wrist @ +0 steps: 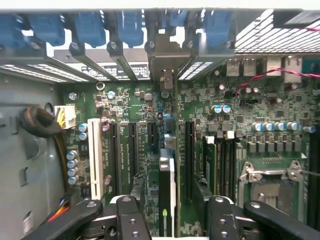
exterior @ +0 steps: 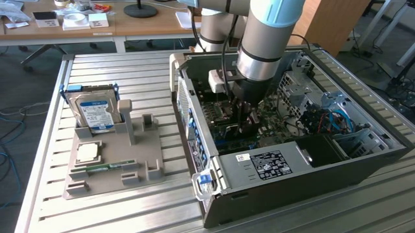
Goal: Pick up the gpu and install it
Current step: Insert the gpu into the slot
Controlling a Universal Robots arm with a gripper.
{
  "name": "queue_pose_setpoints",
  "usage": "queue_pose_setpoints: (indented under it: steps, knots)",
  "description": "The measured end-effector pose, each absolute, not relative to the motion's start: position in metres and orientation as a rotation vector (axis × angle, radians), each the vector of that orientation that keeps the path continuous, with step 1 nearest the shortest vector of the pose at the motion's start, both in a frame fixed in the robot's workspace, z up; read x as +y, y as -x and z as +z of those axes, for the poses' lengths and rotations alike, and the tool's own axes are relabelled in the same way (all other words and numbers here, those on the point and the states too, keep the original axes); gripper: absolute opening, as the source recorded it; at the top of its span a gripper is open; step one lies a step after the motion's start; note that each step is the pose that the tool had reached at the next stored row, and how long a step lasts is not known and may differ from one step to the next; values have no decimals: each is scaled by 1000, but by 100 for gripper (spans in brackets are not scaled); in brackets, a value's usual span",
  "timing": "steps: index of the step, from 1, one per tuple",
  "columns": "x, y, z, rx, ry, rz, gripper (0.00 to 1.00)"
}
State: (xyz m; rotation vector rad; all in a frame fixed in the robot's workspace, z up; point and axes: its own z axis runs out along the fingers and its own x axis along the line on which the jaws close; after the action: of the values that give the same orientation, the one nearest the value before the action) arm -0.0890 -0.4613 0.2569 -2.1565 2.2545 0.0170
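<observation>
One computer case (exterior: pixel 304 160), one hard drive (exterior: pixel 94 112), one gpu (wrist: pixel 166 192).

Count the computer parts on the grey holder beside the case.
3: hard drive upright at the holder's far end, CPU flat in the middle, RAM stick at the near end. None seems hidden.

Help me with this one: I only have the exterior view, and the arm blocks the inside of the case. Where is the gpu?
Observer: In the wrist view the gpu stands on edge over the motherboard, among the expansion slots.
Operator: And its bracket?
Observer: The pale bracket reaches the rear slot openings, between the blue latches.
Operator: Are any slots nearby free?
Observer: The long white slot beside it has no card in it.
</observation>
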Motion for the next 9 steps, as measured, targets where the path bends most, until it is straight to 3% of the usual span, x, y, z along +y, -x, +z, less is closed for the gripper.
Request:
queue_pose_setpoints:
  steps: [9]
  knots:
    - [-461, 88, 289, 2255, 2157, 16, 51]
